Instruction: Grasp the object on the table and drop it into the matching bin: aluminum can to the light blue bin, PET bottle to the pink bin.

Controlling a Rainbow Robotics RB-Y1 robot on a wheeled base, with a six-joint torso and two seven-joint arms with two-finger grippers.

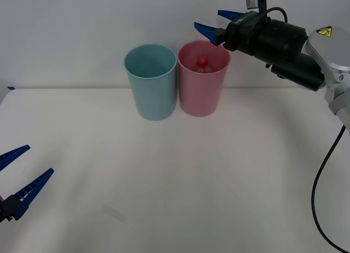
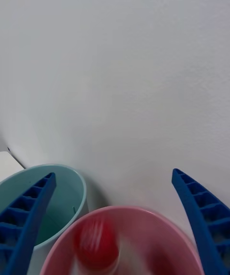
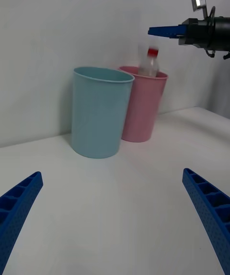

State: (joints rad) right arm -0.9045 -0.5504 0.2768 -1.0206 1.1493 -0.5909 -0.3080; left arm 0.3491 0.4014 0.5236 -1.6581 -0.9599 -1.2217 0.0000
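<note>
The PET bottle (image 1: 202,62) is dropping into the pink bin (image 1: 201,94), held by nothing. From the front its red cap shows just below the rim. In the left wrist view the bottle (image 3: 149,62) is blurred, with cap and shoulders above the pink bin (image 3: 143,112). My right gripper (image 1: 208,21) hangs open just above and behind that bin. Its own view looks down on the red cap (image 2: 96,246) inside the pink bin (image 2: 143,224). The light blue bin (image 1: 150,83) stands touching the pink one on its left. My left gripper (image 1: 38,160) is open, low at the table's left.
Both bins stand at the back of the white table (image 1: 175,176), close to a plain white wall. A black cable (image 1: 320,182) hangs from the right arm at the right edge. The light blue bin (image 2: 62,203) holds nothing that I can see.
</note>
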